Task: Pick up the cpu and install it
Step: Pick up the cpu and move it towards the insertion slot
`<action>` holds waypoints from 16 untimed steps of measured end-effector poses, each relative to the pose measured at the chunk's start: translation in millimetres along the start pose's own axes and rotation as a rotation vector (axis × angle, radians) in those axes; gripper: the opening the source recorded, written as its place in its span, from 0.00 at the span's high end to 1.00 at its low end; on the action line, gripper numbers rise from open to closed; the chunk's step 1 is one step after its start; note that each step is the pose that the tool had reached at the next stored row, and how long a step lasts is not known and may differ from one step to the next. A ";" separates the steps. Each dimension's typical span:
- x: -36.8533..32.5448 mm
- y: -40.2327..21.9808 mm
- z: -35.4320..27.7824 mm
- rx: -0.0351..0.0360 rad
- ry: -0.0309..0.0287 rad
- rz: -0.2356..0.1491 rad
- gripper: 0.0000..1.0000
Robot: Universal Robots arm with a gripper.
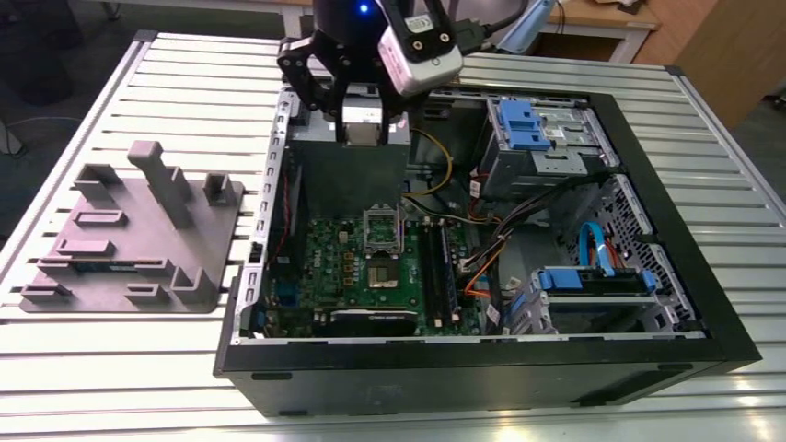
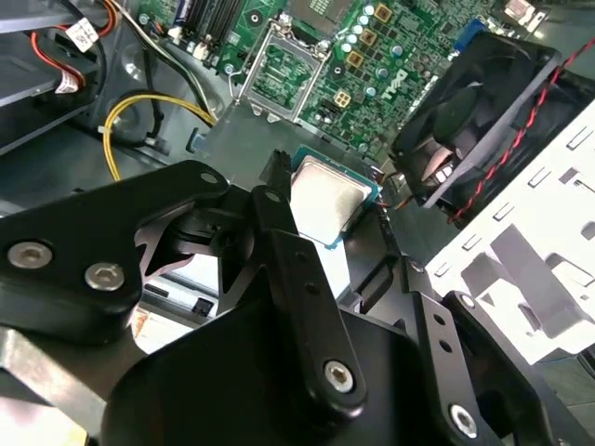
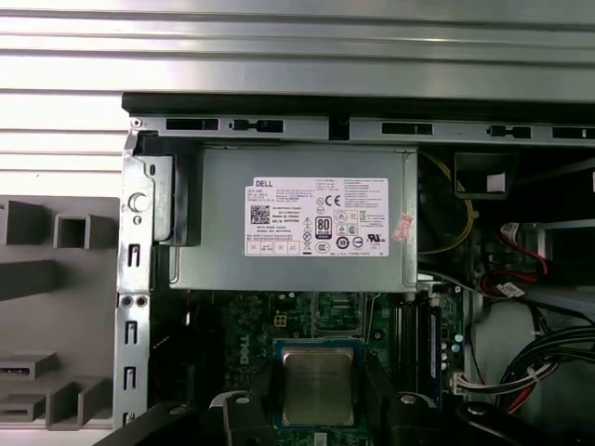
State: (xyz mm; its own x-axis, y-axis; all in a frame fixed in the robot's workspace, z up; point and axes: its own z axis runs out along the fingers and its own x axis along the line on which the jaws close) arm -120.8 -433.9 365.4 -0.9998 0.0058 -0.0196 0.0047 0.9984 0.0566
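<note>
Tool grips the cpu by two opposite edges, flat above the open case by its power supply edge; likely light, stiff, fragile underneath, so edge hold only.

white printed label with a square code and certification marks, on the grey power supply just beyond the gripper, small pink sticker at the label's edge, white cable tag to the gripper's side, print unreadable
</note>
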 end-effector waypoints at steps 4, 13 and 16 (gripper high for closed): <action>-4.5 0.0 0.5 -0.0001 -0.0001 0.000 0.53; -9.6 0.0 1.2 -0.0001 -0.0001 0.000 0.53; -13.0 0.0 1.5 0.0000 0.0000 0.000 0.53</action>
State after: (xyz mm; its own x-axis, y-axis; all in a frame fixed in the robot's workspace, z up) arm -107.8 -433.9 364.2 -0.9998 0.0058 -0.0196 0.0046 0.9984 0.0566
